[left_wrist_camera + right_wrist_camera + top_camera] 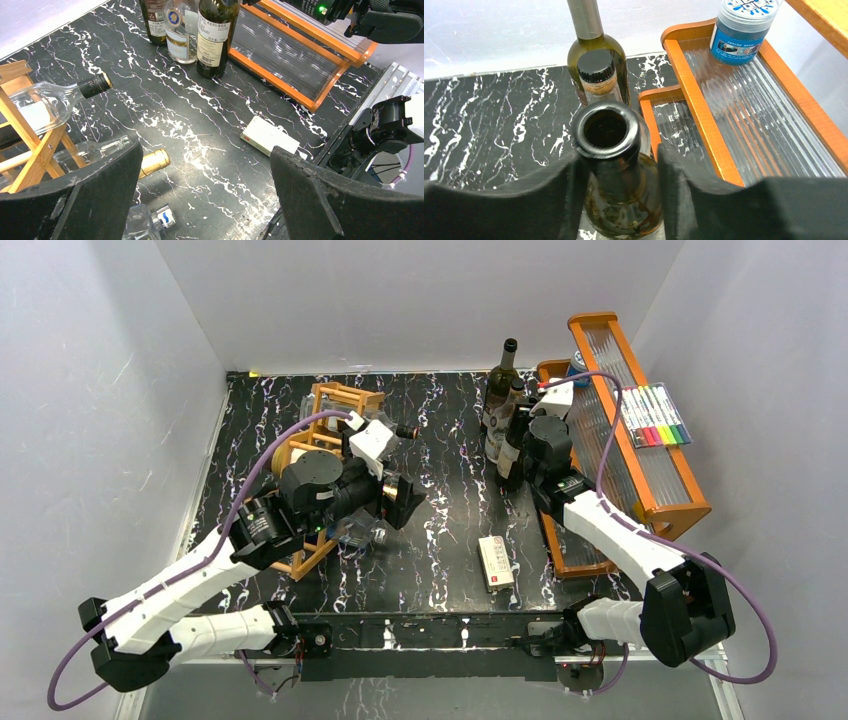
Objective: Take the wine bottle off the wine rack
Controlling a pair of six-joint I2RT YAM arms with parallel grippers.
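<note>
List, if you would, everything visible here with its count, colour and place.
wine rack: one, orange-brown, table's left
lying bottles: two, clear, in the rack
small bottle: one, clear, by the rack
standing bottles: three, dark or clear, beside the tray
tiered tray: one, orange-brown with ribbed clear panels, right side
jar: one, blue, in the tray
markers: one set, multicoloured, tray's top tier
box: one, white, table's near middle
table: one, black with white veins
left hand: one, black, open, beside the rack
right hand: one, black, partly open at the open-mouthed dark bottle
</note>
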